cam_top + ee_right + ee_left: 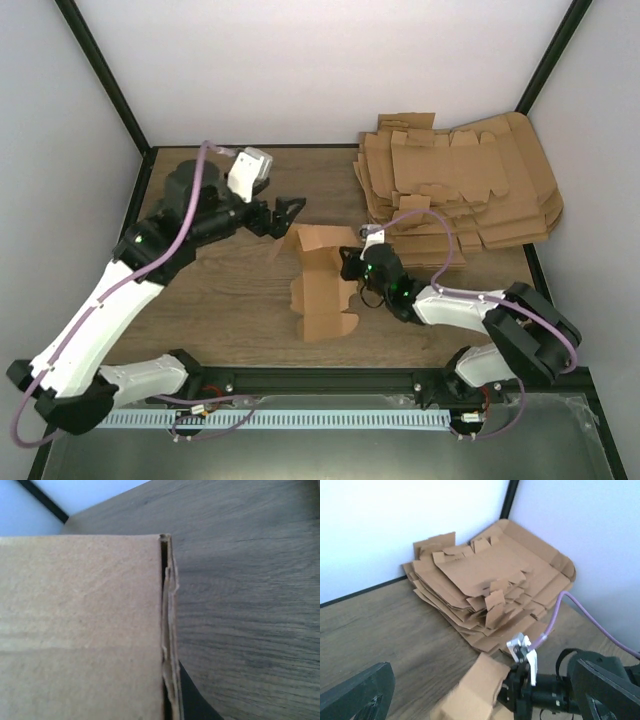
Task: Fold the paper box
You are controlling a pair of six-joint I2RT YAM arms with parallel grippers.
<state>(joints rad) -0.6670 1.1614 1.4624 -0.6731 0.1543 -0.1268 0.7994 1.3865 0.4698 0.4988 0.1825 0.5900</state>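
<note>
The paper box [322, 283] is a partly folded brown cardboard piece standing mid-table, with walls raised and a flap lying toward the front. My right gripper [352, 266] is shut on its right wall. In the right wrist view the wall's edge [168, 630] runs between the jaws, with one dark finger [192, 702] showing and the other hidden behind the cardboard. My left gripper [287, 210] is open and empty, just left of and behind the box. In the left wrist view the box [475, 690] lies blurred below, between the spread fingers [357, 695].
A pile of flat brown cardboard sheets [460, 185] lies at the back right, also in the left wrist view [490, 580]. White walls and black frame posts close in the wooden table [220, 300]. The right arm [550, 690] reaches in from the right.
</note>
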